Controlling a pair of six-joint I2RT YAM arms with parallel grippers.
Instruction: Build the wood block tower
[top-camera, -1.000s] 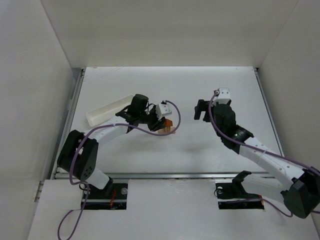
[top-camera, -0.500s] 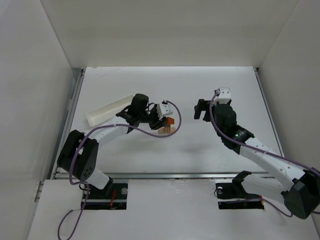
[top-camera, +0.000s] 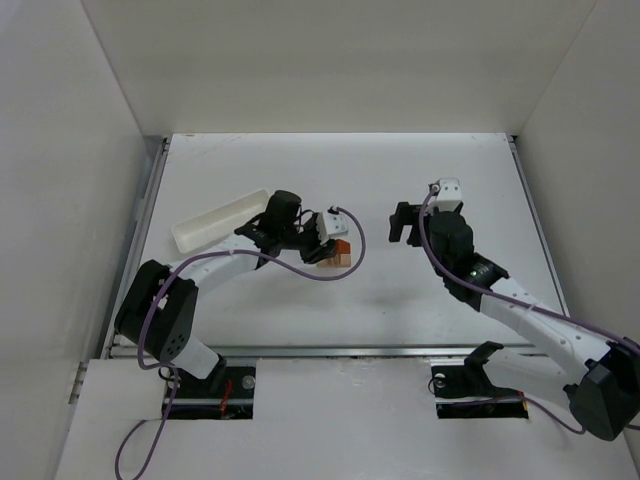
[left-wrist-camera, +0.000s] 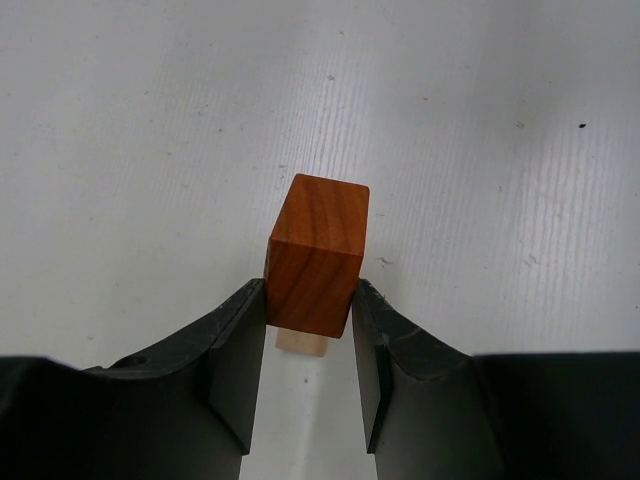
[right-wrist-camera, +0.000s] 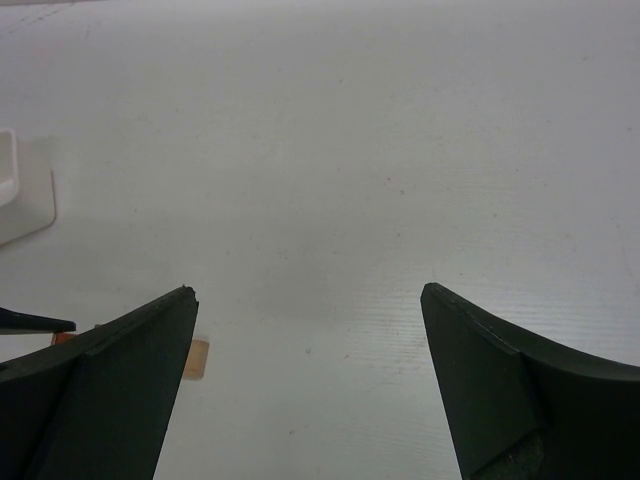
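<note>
White table (top-camera: 300, 170) under soft even light, plain white walls (top-camera: 330, 60) at 9, 12 and 3 o'clock, metal rail (top-camera: 140, 230) along its 9 o'clock edge, white ledge (top-camera: 340, 420) at 6 o'clock

White table (top-camera: 330, 180): tray (top-camera: 213, 221), wood block tower (top-camera: 338, 256)

The right hand (right-wrist-camera: 309, 291) fills the bottom of the frame. Its two dark fingers (right-wrist-camera: 120, 400) rise from the lower left and lower right corners, spread wide apart with nothing between them. Behind them a white surface (right-wrist-camera: 330, 150) with faint specks stretches to the top of the frame. At the left edge, in the upper half, the corner of a white plastic tray (right-wrist-camera: 30, 205) shows, cut off by the frame. Low at the left, just beside the left finger's inner edge, a pale tan wooden block (right-wrist-camera: 196, 358) stands on the surface. Further left, a thin dark tip (right-wrist-camera: 35, 323) pokes in from the frame edge, with a sliver of a reddish-brown wooden piece (right-wrist-camera: 62, 338) just below it.
</note>
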